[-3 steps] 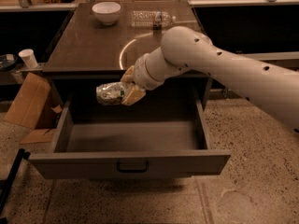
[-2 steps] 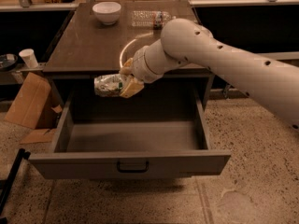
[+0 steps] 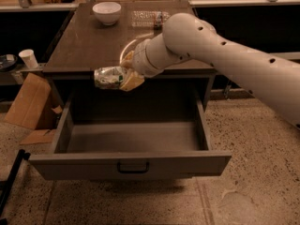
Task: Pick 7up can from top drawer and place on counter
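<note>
My gripper is shut on the 7up can, a dented silvery can with green and white markings, held on its side. It hangs in the air just in front of the counter's front edge, above the back of the open top drawer. The drawer is pulled far out and its grey inside shows nothing in it; its dark bar handle is at the middle of the front panel. The counter is a dark brown glossy top with a pale ring mark partly hidden by my arm.
A white bowl and a clear plastic bottle lie at the back of the counter. A paper cup and cardboard pieces are to the left of the cabinet. My white arm crosses from the right.
The gripper has lifted the can from just above the drawer up to the level of the counter's front edge, moving slightly left.
</note>
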